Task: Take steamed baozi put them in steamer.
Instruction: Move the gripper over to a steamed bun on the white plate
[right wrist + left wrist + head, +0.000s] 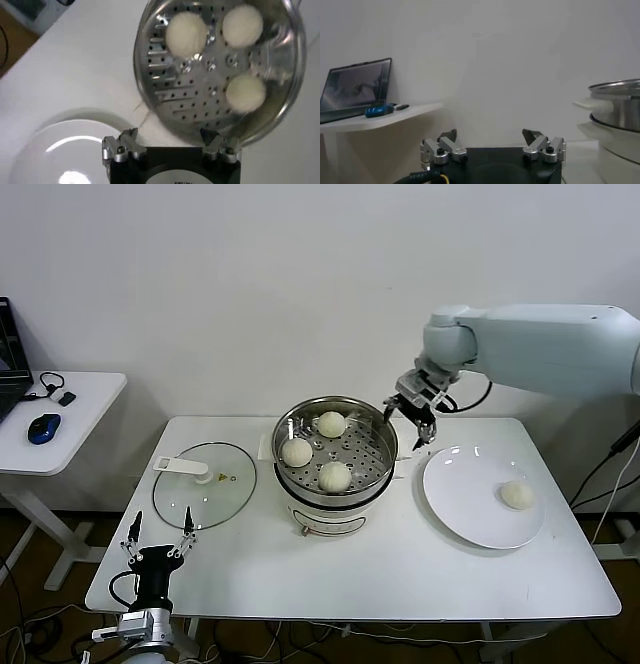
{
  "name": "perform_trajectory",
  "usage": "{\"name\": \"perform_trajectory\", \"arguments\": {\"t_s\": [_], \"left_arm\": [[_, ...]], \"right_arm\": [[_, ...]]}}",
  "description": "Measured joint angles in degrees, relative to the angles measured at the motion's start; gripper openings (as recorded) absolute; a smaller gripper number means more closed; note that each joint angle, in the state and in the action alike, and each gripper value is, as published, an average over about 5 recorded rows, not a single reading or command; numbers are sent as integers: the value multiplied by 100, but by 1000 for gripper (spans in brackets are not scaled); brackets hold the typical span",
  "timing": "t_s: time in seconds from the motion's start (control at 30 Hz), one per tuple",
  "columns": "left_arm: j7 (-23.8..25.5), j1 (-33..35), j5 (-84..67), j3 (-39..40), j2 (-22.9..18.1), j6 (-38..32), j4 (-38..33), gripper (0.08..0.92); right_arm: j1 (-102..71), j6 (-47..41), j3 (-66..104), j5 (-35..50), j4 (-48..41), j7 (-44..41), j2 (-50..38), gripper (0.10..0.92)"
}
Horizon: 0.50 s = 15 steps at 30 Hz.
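Observation:
The steel steamer [375, 429] stands on its white base at the table's middle, with three cream baozi on its perforated tray [331, 424] [297, 452] [334, 476]. They also show in the right wrist view [186, 33] [242, 25] [245, 92]. A fourth baozi [517, 495] lies on the white plate [460, 494] at the right. My right gripper [412, 424] is open and empty, above the steamer's right rim, between steamer and plate. My left gripper [158, 534] is open and empty, parked above the table's front left corner.
A flat glass lid [204, 484] with a white handle lies left of the steamer. A side table [70, 414] at the far left holds a blue mouse [43, 428], a laptop and a cable. The steamer's side shows in the left wrist view [617, 115].

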Motion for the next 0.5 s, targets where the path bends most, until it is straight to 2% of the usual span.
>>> {"name": "perform_trajectory", "arguments": {"t_s": [0.2, 0.5], "left_arm": [[-2, -6, 0, -10, 0, -10, 36, 823], [-7, -18, 60, 35, 0, -29, 108, 823]], "right_arm": [[-17, -313, -225, 62, -106, -221, -424, 823], [-292, -344, -256, -293, -372, -397, -1049, 823]]}}
